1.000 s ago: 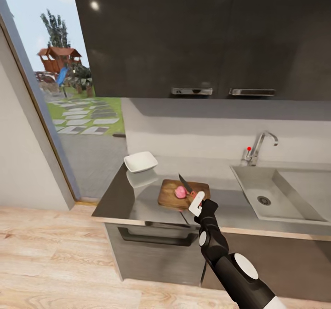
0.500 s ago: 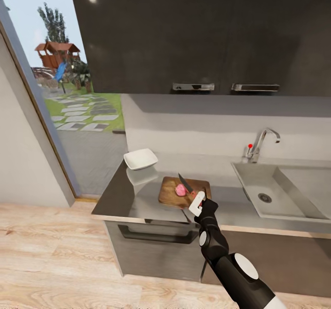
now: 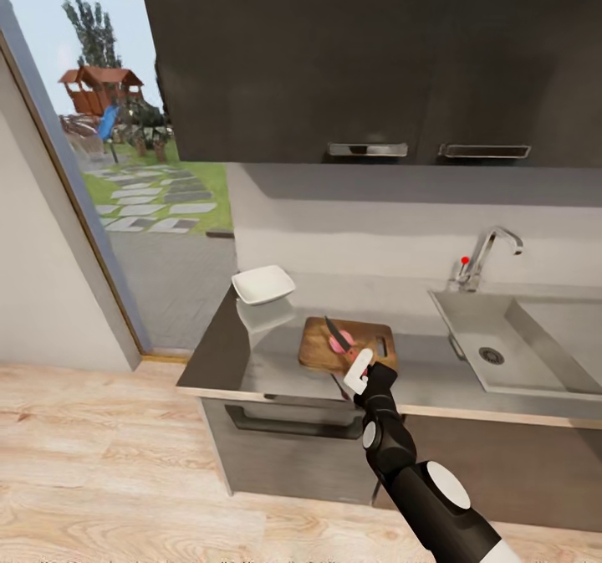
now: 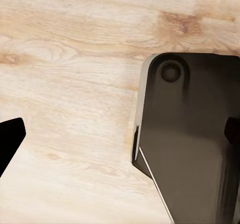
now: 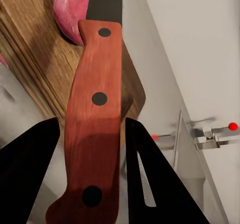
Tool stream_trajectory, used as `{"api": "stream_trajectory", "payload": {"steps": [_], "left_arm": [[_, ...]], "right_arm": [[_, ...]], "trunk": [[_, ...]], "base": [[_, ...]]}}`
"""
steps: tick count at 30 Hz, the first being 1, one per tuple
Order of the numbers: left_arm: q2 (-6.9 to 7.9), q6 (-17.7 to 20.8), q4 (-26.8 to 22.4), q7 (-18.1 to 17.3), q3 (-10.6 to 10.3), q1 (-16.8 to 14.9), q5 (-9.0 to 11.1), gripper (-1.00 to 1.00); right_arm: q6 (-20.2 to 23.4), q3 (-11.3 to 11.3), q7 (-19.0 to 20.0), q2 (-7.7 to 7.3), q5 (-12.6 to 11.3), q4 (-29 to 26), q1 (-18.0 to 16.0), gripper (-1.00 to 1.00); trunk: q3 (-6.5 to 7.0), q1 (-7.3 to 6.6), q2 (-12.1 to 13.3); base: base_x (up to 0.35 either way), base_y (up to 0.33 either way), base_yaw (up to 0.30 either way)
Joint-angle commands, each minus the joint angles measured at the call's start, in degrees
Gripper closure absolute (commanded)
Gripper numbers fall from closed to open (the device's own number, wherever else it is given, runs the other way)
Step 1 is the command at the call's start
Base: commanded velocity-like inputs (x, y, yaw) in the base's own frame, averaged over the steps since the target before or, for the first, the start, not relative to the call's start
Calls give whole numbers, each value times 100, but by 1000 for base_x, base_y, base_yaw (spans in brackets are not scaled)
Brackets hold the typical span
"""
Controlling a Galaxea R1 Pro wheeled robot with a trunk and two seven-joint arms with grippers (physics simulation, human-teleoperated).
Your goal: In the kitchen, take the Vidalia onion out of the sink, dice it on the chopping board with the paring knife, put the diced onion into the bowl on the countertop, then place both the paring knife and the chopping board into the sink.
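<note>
Head view: the right arm reaches from the lower right up to the grey surface (image 3: 251, 362), its white right gripper (image 3: 358, 376) at the near edge of the chopping board (image 3: 322, 347).
Right jaws: clamped on the reddish handle of the paring knife (image 5: 95, 114); in the right wrist view a dark finger (image 5: 27, 174) sits on each side of the handle.
Paring knife: its dark blade angles away from the gripper over the board and crosses the Vidalia onion (image 3: 340, 343).
Vidalia onion: pink, lying on the board, partly hidden behind the blade; in the right wrist view it sits just past the end of the handle.
Chopping board: flat on the surface, slot hole toward the sink (image 3: 468, 329).
Bowl (image 3: 263, 284): white, at the far left corner of the surface, apart from the board.
Sink: set into the surface to the right, with a round drain and a chrome tap (image 3: 489, 253) carrying a red dot.
Left jaws: the left wrist view looks down on the wooden floor (image 4: 70, 84) and a dark part of the robot; a dark fingertip (image 4: 9, 141) shows at each side edge, so they stand wide open.
</note>
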Motion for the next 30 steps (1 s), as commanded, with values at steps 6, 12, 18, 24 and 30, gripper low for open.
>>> {"api": "stream_trajectory", "payload": {"steps": [6,12,18,24,30], "left_arm": [[-7,-9,-17,3,-15,4,51,-100],[-7,-9,-10,3,-15,5,55,-100],[-7,-9,-9,3,-15,6,55,-100],[-7,-9,-9,3,-15,4,56,-100],[-7,-9,-9,3,-15,5,56,-100]], "right_arm": [[43,21,-10,-15,23,-4,-7,100],[43,19,-10,-15,21,-4,-7,100],[43,20,-10,-15,22,-4,-7,100],[43,21,-10,-15,26,-4,-7,100],[43,21,-10,-15,25,-4,-7,100]], "trunk": [[-51,3,-12],[-52,3,-12],[-52,3,-12],[-52,3,-12],[-52,3,-12]], "base": [[3,2,0],[0,0,0],[0,0,0],[0,0,0],[0,0,0]]}}
